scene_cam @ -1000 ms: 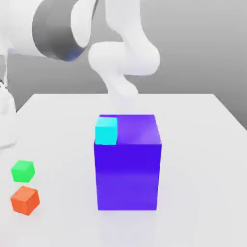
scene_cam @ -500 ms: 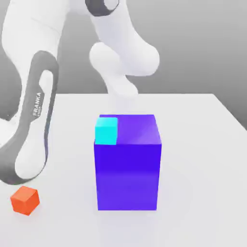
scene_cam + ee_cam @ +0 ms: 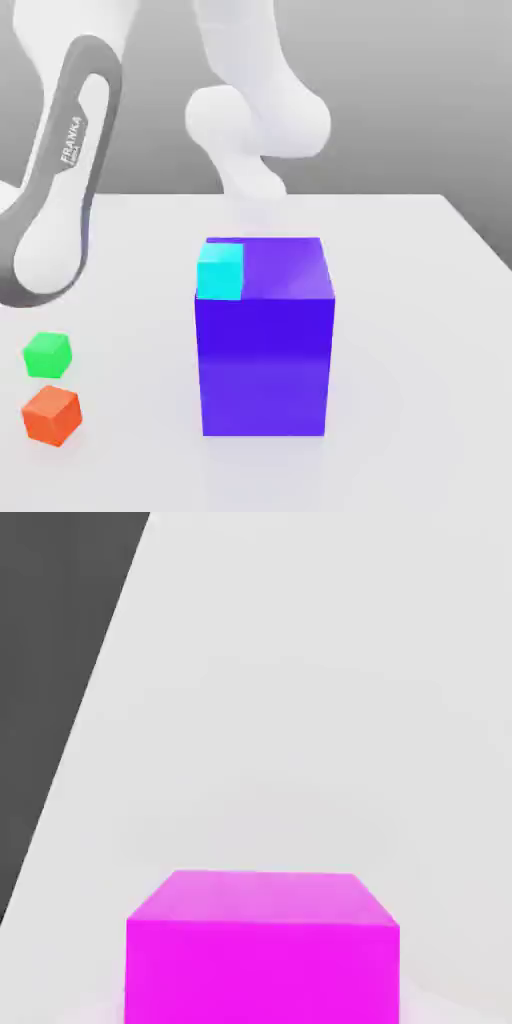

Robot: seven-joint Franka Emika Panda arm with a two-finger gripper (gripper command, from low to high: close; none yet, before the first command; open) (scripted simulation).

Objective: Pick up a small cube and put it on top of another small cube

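1. The gripper is shut, with a magenta cube between its jaws; the hand view looks onto the cube (image 3: 262, 942) held above the white bench (image 3: 330, 712).
2. In the exterior view, the arm's grey-banded link (image 3: 60, 170) hangs over the bench at that view's left, above the small cubes.
3. Task items: a green cube (image 3: 47, 354) and an orange cube (image 3: 51, 414) sit on the bench, near each other at the exterior view's left. A cyan cube (image 3: 221, 270) rests on a top corner of the large purple block (image 3: 265, 340).
4. Risk, as a judgement: the jaws already hold the magenta cube; carrying it low could knock the green or orange cube aside.
5. Change: half a second ago the arm link hid the green cube; it has since lifted clear. The green, orange and cyan cubes are unmoved.
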